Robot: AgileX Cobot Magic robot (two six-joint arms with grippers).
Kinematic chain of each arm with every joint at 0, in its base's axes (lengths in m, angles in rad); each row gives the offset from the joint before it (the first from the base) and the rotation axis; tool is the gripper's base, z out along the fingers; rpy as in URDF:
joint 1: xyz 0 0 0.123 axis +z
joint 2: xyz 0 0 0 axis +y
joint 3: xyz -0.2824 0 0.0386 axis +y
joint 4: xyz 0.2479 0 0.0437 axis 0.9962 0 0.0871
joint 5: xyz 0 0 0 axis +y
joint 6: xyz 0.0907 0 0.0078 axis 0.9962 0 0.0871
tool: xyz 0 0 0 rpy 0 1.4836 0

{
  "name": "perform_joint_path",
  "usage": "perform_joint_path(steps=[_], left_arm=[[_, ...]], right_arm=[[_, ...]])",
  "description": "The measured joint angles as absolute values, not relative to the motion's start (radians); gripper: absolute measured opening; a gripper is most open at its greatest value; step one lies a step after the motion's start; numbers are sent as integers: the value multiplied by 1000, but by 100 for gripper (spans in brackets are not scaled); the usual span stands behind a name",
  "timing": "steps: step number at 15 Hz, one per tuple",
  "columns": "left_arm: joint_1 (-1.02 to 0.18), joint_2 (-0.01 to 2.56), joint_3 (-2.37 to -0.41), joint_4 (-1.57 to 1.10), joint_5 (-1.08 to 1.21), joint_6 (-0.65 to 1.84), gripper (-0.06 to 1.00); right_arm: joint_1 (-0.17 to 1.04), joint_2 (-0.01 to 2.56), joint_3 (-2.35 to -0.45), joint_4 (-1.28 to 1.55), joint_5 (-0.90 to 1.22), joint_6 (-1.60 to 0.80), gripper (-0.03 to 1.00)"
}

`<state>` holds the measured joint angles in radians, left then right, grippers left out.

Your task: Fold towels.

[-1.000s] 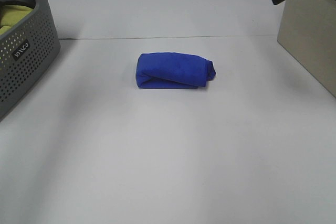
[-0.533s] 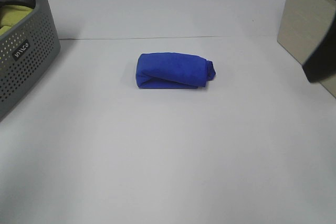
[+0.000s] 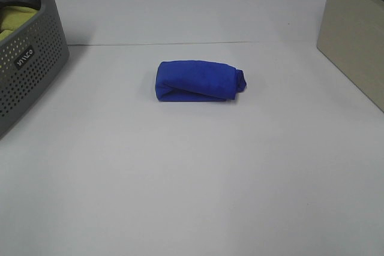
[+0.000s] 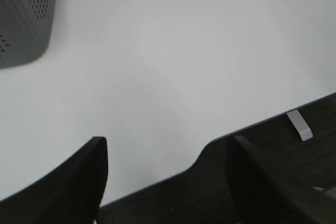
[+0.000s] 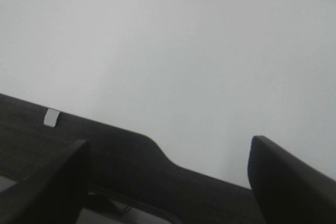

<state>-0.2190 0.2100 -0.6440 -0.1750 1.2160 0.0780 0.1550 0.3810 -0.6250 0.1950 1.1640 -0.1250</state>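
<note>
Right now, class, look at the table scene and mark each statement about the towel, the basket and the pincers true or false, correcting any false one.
1. The blue towel lies folded into a compact bundle on the white table. True.
2. The towel sits inside the grey basket. False: it lies on the table, apart from the basket at the left edge.
3. The left pincer is gripping the towel. False: its fingers stand apart, holding nothing, over the table edge.
4. The right pincer is open and empty. True.
5. Neither pincer appears in the high view. True.
</note>
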Motion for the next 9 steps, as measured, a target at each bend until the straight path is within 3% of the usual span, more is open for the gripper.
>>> perform_joint_path(steps=[4,9], left_arm=[[-219,76,-546,-192,1193,229,62],[-219,75,-507,-216,1080,271,62]], right_arm=[[155,147,-544,92,1140,-125,77],[155,138,-509,88,1072,-125,77]])
